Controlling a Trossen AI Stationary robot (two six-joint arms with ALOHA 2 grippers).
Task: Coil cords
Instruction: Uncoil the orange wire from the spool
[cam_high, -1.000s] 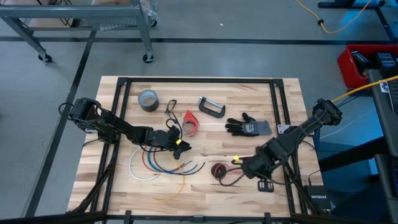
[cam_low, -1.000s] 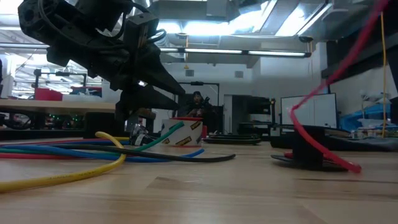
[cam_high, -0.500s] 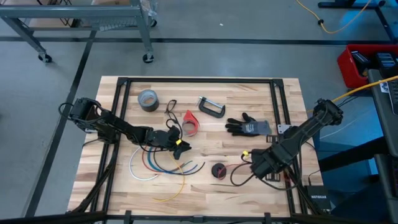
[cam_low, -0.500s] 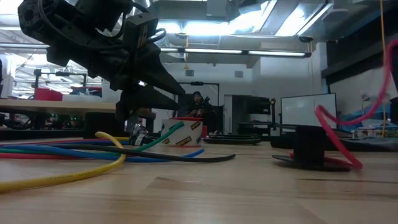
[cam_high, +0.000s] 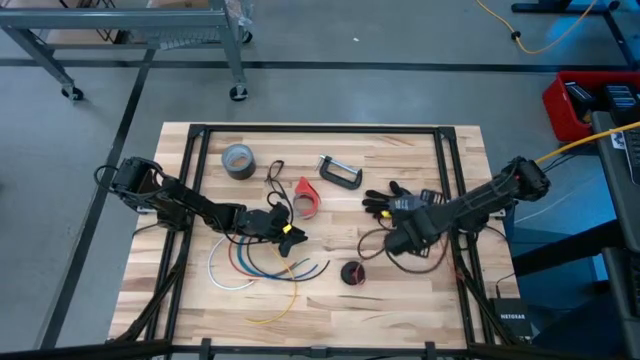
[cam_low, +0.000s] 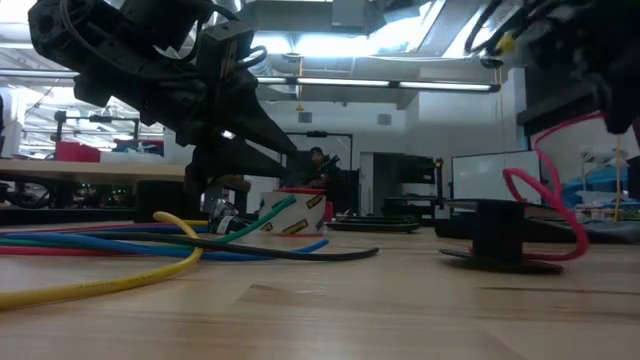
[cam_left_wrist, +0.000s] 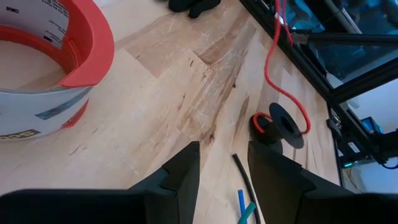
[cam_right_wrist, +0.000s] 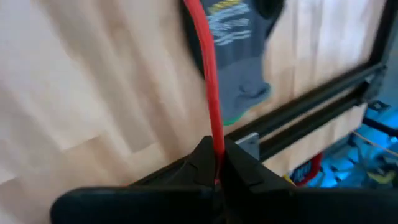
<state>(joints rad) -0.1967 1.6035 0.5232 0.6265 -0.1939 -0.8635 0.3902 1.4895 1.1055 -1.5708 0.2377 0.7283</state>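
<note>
The right claw (cam_high: 397, 238) hangs above the counter (cam_high: 400, 300) just beside the dark work glove (cam_high: 405, 204), its fingers pressed together on the thin red wire (cam_right_wrist: 208, 93); the right wrist view shows the strand running straight out from between the closed tips, over the glove. That pinch looks purposeful: holding the wire a little way from its fixed end gives the arm a length to lead around the core. The small black spool (cam_high: 351, 273) stands on its flange on the bare wood, near the claw but apart from it, toward the counter's front edge, and the wire loops loosely from the claw down to it (in the low view it rises in a slack arch off the spool's side). Only a turn or so seems to sit on the spool in the left wrist view, so the coiling appears barely begun. The left claw (cam_high: 281, 228) waits low over the fanned bundle of coloured wires (cam_high: 262, 268), beside the red-rimmed tape roll (cam_left_wrist: 43, 68), its fingers spread with a clear gap between them and holding nothing. Since nothing steadies the spool, a tug on the wire could tip or drag it.
</note>
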